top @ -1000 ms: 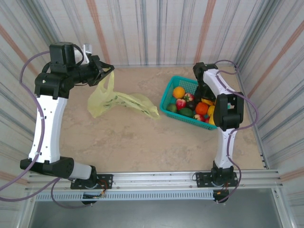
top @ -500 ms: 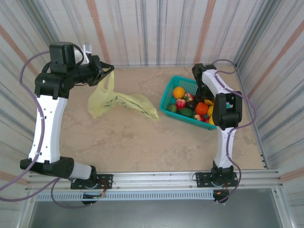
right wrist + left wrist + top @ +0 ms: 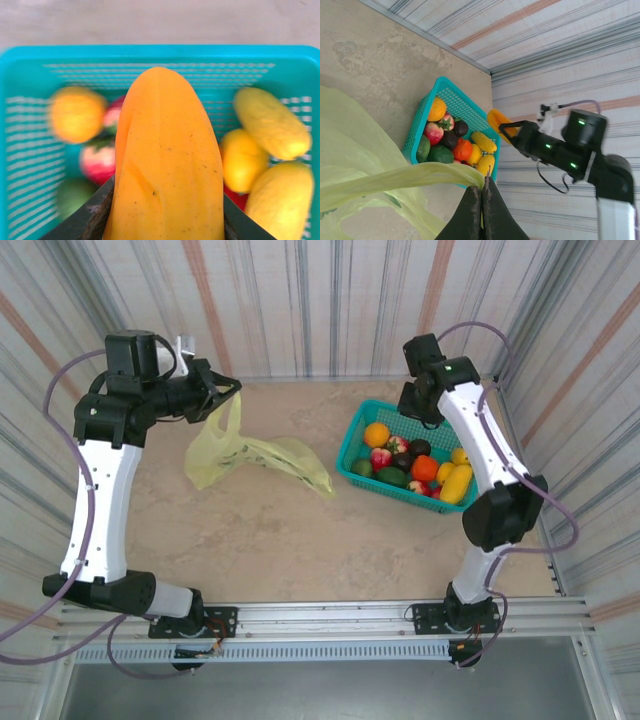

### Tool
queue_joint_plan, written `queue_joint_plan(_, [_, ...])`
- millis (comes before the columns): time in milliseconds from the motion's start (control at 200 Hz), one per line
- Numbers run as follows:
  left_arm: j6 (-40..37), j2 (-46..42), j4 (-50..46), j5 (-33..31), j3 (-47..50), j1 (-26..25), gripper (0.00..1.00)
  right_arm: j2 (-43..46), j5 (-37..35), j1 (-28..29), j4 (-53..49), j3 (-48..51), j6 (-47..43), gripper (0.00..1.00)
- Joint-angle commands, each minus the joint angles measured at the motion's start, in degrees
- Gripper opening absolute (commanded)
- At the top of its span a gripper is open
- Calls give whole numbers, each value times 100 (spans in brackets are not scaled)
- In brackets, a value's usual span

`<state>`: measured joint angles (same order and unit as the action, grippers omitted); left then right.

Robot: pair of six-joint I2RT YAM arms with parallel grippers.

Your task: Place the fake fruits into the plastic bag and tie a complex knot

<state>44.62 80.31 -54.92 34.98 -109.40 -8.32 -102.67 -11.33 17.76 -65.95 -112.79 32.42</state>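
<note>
The table (image 3: 300, 540) is being used as support for the basket. In the top view the plastic bag (image 3: 250, 455) is hanging left of centre, with one handle (image 3: 228, 410) being lifted toward the upper left by the left gripper (image 3: 222, 388). At the bottom centre of the left wrist view its jaws are being pressed fully together on that thin strip. The mouth of the bag is not being held wide and much of the film is hanging loosely. A fruit being dropped there could therefore be stopped by the folded film and roll away over the table. The handle could also be pulled out of the pinch if the weight of a fruit is being put on the bag suddenly.

The teal basket (image 3: 352, 445) is standing right of centre, with the other fake fruits (image 3: 425, 468) being kept inside. The right gripper (image 3: 416, 405) is being carried above its upper edge. In the middle of the right wrist view a long orange fruit (image 3: 167, 165) is being clamped between its jaws. This fruit is glossy and rounded and, as far as can be judged, it is being held near one end. It may therefore slip or turn on the way to the bag, which is hanging just left of the basket.
</note>
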Motion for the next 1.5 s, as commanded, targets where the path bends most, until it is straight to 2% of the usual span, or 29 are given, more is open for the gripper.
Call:
queue_joint_plan(0, [-325, -40, -316, 325, -277, 73, 0, 457, 1311, 307, 458, -76, -280, 37])
queue_joint_plan(85, [-566, 118, -619, 538, -646, 102, 0, 669, 1848, 453, 757, -103, -174, 37])
queue_joint_plan(240, [-950, 470, -1165, 1065, -1371, 111, 0, 757, 3583, 545, 1501, -146, 88, 36])
queue_joint_plan(411, [-1075, 640, -1396, 1432, -1624, 110, 0, 620, 4179, 669, 1821, -287, 125, 37])
queue_joint_plan(531, [-1385, 826, -1799, 1526, -2019, 111, 0, 572, 5030, 715, 2322, -254, 426, 37])
queue_joint_plan(641, [-1752, 1089, -2383, 1538, -2500, 111, 0, 582, 5627, 942, 2760, -252, 490, 37])
queue_joint_plan(731, [-1825, 1175, -2480, 1661, -2650, 119, 0, 597, 5999, 1184, 2919, -131, 427, 36])
queue_joint_plan(937, [-1834, 1241, -2469, 1933, -2750, 207, 0, 521, 6375, 1578, 2978, 149, 232, 33])
queue_joint_plan(1057, [-1815, 1283, -2413, 2038, -2785, 233, 0, 278, 6074, 1839, 2394, -118, -262, 32])
queue_joint_plan(1297, [-1669, 1338, -2257, 2115, -2813, 260, 0, 100, 6377, 2220, 2413, -199, -537, 31])
queue_joint_plan(1493, [-1492, 1338, -2000, 2434, -2806, 260, 0, -317, 5790, 2382, 2210, -430, -512, 30])
